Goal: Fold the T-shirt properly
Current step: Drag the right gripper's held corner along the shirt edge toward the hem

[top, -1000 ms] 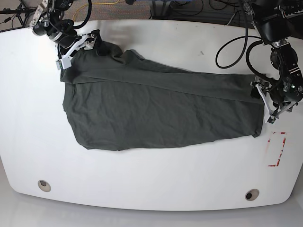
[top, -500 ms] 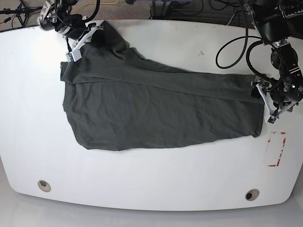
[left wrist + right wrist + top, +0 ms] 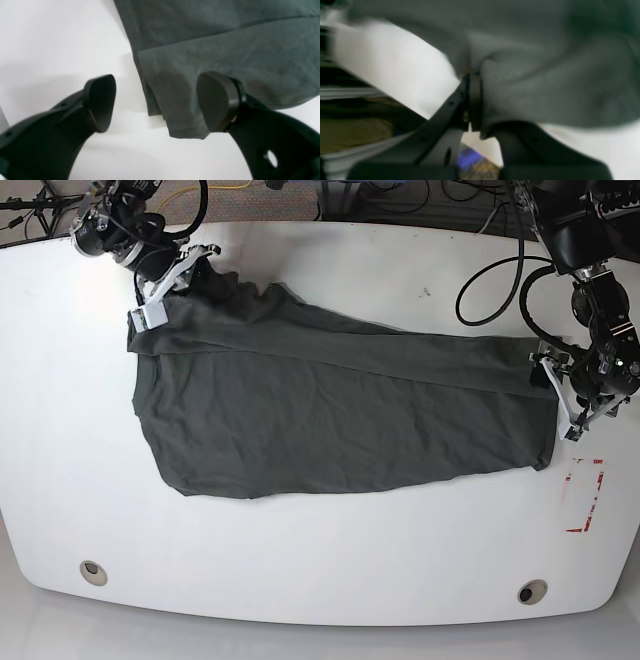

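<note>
Base view, white table [image 3: 330, 580], T-shirt [image 3: 340, 410] spread

1. Left gripper [image 3: 156, 103]: matte black fingers with rounded, paddle-shaped pads [image 3: 217, 102]; a round hole shows through one finger's body.
2. Right gripper [image 3: 472, 100]: black fingers with small holes along one; view blurred.
3. Base view: both arms have black, rounded joint housings, white gripper brackets and looping black cables.

We see bright, even light with soft shadows on the table [image 3: 330, 570]. The right wrist view smears with blur, while near the left gripper [image 3: 156, 102] focus softens.
</note>
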You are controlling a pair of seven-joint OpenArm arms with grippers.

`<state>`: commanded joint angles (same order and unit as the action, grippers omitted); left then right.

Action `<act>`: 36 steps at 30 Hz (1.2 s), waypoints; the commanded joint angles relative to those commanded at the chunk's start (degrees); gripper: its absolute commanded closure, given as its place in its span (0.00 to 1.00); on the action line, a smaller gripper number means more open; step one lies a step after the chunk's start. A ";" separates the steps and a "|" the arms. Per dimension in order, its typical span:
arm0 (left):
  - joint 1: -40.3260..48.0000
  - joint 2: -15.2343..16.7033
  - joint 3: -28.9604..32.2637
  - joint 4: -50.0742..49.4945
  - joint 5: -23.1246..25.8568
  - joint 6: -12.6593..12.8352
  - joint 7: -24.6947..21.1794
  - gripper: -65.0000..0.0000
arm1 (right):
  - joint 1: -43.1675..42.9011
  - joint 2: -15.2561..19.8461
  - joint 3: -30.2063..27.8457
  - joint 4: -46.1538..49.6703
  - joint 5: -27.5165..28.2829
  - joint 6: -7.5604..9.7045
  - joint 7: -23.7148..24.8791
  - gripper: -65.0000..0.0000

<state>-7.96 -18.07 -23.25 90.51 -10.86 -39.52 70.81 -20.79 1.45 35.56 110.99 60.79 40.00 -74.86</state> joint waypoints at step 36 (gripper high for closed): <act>0.00 -0.97 0.00 -0.18 0.09 0.18 0.18 0.22 | 25.41 12.31 -0.18 -28.57 -4.04 0.00 2.02 0.29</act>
<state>-7.96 -19.03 -23.25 90.33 -10.77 -39.34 70.99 4.62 13.76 35.38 82.42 56.75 40.00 -72.84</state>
